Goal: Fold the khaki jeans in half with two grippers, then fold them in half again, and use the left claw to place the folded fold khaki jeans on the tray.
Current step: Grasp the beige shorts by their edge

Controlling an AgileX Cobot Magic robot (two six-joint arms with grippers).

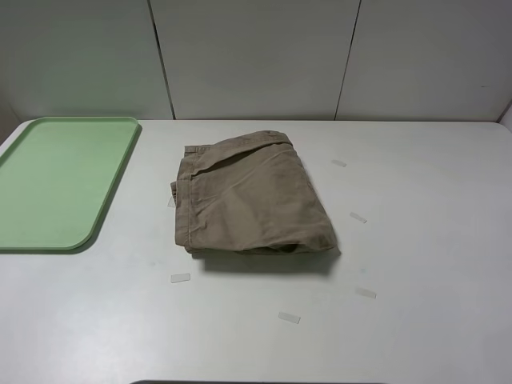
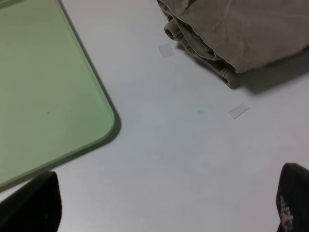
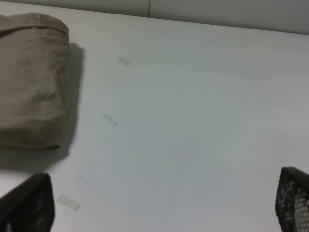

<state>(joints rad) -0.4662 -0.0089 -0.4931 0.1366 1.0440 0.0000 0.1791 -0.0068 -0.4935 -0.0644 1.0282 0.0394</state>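
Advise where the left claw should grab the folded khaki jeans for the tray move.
Probably the stacked waistband edge facing the tray: the khaki jeans show layers bunched there, so the open left gripper coming low from the tray side could pinch the whole stack.

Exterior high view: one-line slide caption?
Folded khaki-tan cotton shorts lie on a white table, apart from a flat pale-green rectangular plastic tray.

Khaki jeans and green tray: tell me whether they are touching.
Apart. The exterior high view shows a band of bare white table between the folded khaki jeans and the tray; the left wrist view shows the same gap.
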